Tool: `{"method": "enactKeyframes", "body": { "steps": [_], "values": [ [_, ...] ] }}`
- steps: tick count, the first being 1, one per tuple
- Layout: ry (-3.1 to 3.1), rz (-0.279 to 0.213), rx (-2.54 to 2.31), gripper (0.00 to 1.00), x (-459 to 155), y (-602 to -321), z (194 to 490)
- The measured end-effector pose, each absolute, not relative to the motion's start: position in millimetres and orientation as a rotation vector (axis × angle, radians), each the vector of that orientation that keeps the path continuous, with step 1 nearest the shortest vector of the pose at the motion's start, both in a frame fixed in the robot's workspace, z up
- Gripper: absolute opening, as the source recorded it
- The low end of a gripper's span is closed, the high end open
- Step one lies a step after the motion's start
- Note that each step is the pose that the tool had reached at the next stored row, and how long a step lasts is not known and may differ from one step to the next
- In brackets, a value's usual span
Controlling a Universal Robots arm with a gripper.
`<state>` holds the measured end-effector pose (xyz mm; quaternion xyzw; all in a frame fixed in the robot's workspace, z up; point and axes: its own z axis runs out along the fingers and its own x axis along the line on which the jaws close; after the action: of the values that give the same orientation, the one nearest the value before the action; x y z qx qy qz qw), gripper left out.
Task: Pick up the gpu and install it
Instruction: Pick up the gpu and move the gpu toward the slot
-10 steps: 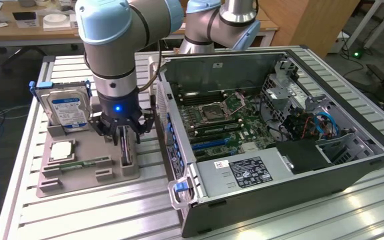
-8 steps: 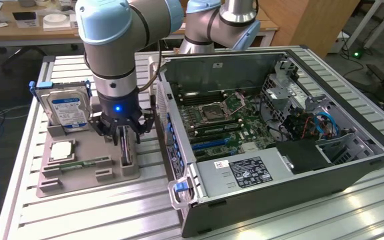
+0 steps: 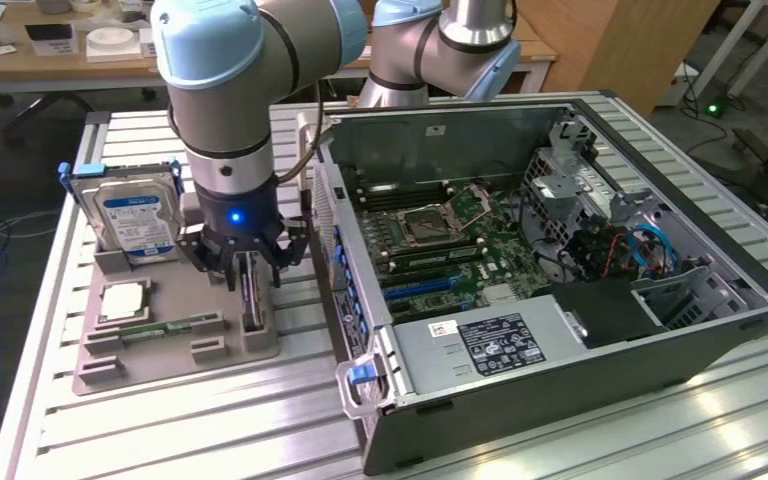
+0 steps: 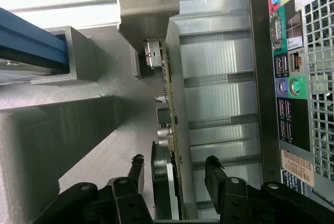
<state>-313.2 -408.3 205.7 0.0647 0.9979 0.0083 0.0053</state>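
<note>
Gpu (image 3: 252, 308) place: on edge in a slot of the grey holder tray (image 3: 184, 355), at the exterior view's left of the open computer case (image 3: 558, 250).
Why upright: I judge the slot leaves its long top edge free to grasp; the silver bracket (image 4: 146, 10) caps one end.
My gripper (image 4: 175, 169): spread wide, one finger on each side of the card, neither touching it; I hold nothing.
</note>
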Motion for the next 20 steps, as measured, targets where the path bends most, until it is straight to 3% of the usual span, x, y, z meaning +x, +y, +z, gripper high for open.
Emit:
{"method": "enactKeyframes", "body": {
  "steps": [20],
  "values": [
    [3.124,0.027,0.203,0.59,-313.2,-408.3,205.6]
  ]
}}
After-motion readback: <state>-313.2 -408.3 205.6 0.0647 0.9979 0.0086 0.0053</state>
